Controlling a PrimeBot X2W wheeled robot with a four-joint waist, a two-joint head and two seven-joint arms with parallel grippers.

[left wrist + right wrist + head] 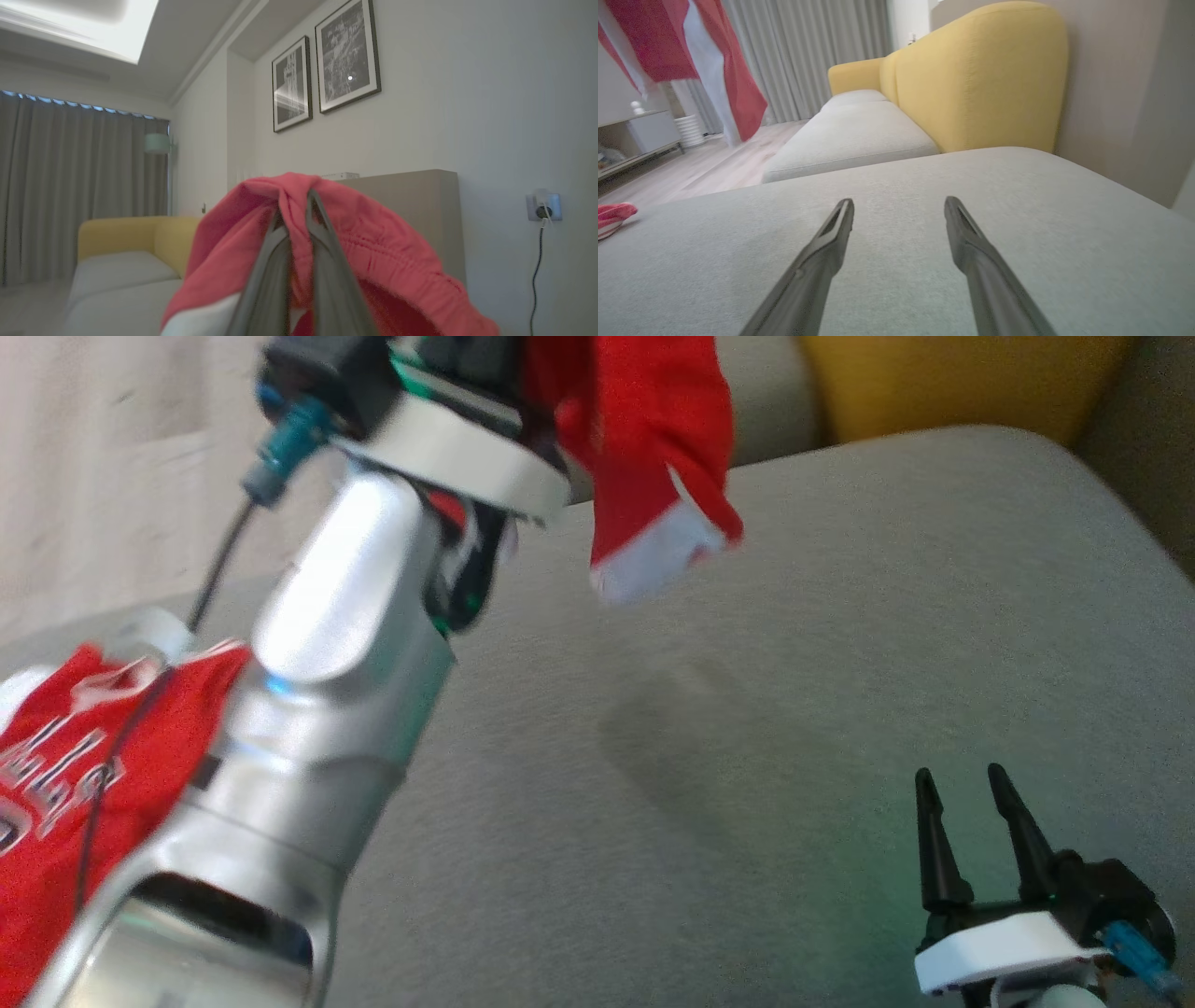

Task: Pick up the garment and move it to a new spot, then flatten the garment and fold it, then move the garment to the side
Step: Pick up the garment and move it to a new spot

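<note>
Silver forearm hides red garment above grey cushion.

I see the garment as soft red cloth, the sofa seat as matt grey weave, the left forearm as glossy silver.

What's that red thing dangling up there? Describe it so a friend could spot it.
Start at the big grey sofa cushion in front of the yellow backrest. Above it, the robot's left gripper is shut on a garment that hangs in the air. It is bright red cloth with white trim, unlike the plain grey and yellow upholstery around it.
</note>
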